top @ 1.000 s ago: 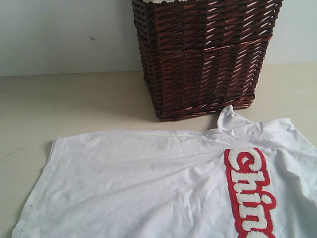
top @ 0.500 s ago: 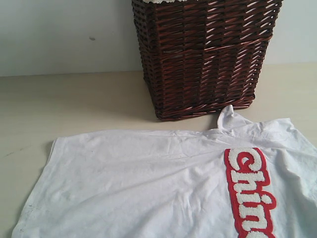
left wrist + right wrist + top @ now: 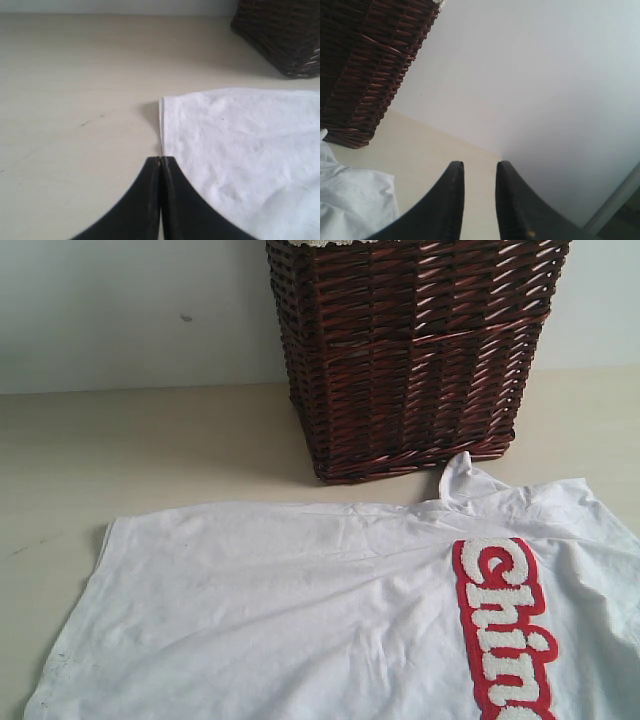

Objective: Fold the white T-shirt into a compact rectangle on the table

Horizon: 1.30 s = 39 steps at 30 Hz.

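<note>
- Holding nothing, my left gripper (image 3: 160,159) has its jaws pressed fully together. It hangs at the edge of the white T-shirt (image 3: 235,150), off to the left of the wicker basket (image 3: 280,35). I cannot tell whether the tips touch the cloth.
- My right gripper (image 3: 479,167) has its jaws a little apart with nothing between them. It points past the basket toward the pale wall (image 3: 545,75).
- Out from there, the shirt lies spread on the surface (image 3: 150,450), just short of the basket's foot, with the red-edged lettering (image 3: 505,625) facing up. A raised peak of cloth (image 3: 460,475) is the part nearest the basket.
- By my reading the task is at its very start. The cloth I can see lies in a single layer and no fold has been made, so every fold toward a compact rectangle is left to do. Part of the shirt runs out of every view, so this holds only for what shows.
- Only the exterior view gives the lettering and most of the spread, yet neither gripper appears in it.
- Only the left wrist view shows my closed jaws.
- Only the right wrist view shows the open jaws, along with a rumpled bit of shirt below the basket's wall.
</note>
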Motion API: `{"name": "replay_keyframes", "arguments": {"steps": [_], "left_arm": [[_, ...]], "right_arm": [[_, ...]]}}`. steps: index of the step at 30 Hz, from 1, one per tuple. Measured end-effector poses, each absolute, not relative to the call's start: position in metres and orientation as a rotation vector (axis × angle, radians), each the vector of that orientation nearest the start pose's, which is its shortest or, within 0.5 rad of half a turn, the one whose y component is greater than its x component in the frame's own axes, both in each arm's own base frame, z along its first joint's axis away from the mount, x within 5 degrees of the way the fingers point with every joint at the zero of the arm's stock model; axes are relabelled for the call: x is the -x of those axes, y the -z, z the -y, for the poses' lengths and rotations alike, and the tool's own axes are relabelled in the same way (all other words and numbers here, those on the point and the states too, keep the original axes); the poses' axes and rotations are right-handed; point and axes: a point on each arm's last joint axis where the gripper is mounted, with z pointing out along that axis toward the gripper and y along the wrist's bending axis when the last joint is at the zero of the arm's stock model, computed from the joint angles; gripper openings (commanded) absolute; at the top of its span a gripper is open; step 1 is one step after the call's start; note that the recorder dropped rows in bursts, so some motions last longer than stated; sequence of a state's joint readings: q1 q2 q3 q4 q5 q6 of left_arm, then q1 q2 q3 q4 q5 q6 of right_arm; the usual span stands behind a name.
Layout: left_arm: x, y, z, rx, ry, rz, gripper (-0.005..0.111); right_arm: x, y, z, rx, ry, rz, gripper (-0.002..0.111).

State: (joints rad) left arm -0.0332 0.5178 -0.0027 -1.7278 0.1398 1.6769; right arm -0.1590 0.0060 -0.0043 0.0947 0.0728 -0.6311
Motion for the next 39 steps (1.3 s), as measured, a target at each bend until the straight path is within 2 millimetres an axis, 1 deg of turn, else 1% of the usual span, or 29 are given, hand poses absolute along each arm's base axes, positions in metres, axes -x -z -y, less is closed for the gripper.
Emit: {"name": "replay_keyframes", "arguments": {"steps": [8, 17, 19, 21, 25, 26, 27, 29, 31, 32, 34, 36, 38, 39], "left_arm": [[-0.093, -0.177, 0.014, -0.060, 0.175, -1.977, 0.000], [-0.093, -0.177, 0.016, -0.074, 0.197, -1.973, 0.000], [-0.093, -0.176, 0.016, -0.074, 0.197, -1.975, 0.000], [-0.093, -0.176, 0.016, -0.074, 0.197, -1.976, 0.000], [-0.093, -0.176, 0.016, -0.074, 0.197, -1.975, 0.000], [-0.093, -0.176, 0.016, -0.074, 0.197, -1.975, 0.000], [-0.093, -0.176, 0.016, -0.076, 0.199, -1.975, 0.000], [-0.093, -0.176, 0.016, -0.076, 0.199, -1.975, 0.000], [-0.093, -0.176, 0.016, -0.076, 0.199, -1.975, 0.000], [-0.093, -0.176, 0.016, -0.076, 0.199, -1.975, 0.000], [-0.093, -0.176, 0.016, -0.076, 0.199, -1.975, 0.000], [-0.093, -0.176, 0.016, -0.076, 0.199, -1.975, 0.000], [-0.093, -0.176, 0.016, -0.076, 0.199, -1.975, 0.000], [-0.093, -0.176, 0.016, -0.076, 0.199, -1.975, 0.000]], "right_arm": [[-0.056, -0.208, 0.008, 0.303, 0.542, -1.554, 0.024], [-0.056, -0.208, 0.008, 0.303, 0.542, -1.554, 0.024], [-0.056, -0.208, 0.008, 0.269, 0.506, -1.557, 0.024], [-0.056, -0.208, 0.008, 0.178, 0.411, -1.559, 0.024], [-0.056, -0.214, 0.009, -0.003, 0.254, -1.490, 0.024], [-0.055, -0.217, 0.010, -0.030, 0.240, -1.461, 0.024], [-0.055, -0.220, 0.011, -0.050, 0.237, -1.429, 0.024], [-0.051, -0.232, 0.014, -0.102, 0.259, -1.286, 0.024], [-0.049, -0.242, 0.016, -0.121, 0.281, -1.210, 0.024], [-0.050, -0.247, 0.016, -0.101, 0.290, -1.229, 0.024], [-0.062, -0.241, 0.013, -0.008, 0.317, -1.405, 0.024], [-0.075, -0.224, 0.012, 0.124, 0.363, -1.625, 0.024], [-0.087, -0.204, 0.013, 0.268, 0.397, -1.867, 0.024], [-0.091, -0.196, 0.013, 0.328, 0.407, -1.958, 0.024]]}}
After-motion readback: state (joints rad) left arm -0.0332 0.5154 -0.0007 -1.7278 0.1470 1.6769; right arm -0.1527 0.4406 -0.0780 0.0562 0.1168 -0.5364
